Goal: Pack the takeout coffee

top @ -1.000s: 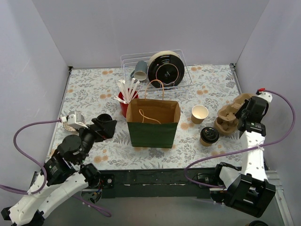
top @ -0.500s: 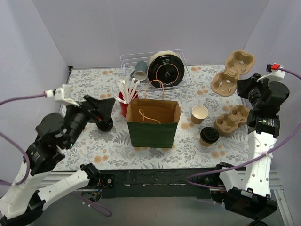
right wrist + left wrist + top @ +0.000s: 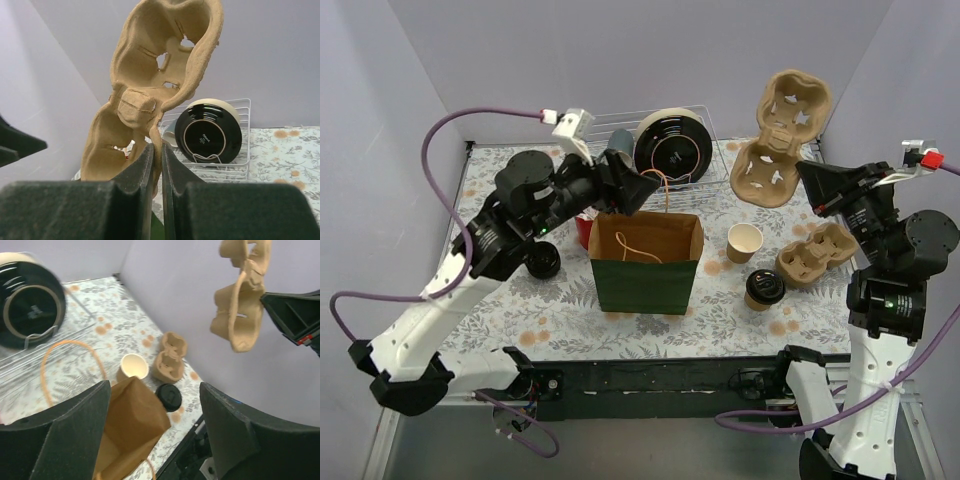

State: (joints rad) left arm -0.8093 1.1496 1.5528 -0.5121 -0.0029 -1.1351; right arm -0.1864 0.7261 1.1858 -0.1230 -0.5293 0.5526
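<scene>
Left gripper wide, right gripper clamped

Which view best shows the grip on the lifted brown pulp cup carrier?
Right wrist: the right gripper pinches the edge of the brown pulp cup carrier. Top external shows it whole, aloft; left wrist, side-on.

light: bright, even, soft from overhead | shadows: faint, at the foot of the paper bag | focus: my left fingers and right fingers dark, soft up close | blur: plate slightly smeared
</scene>
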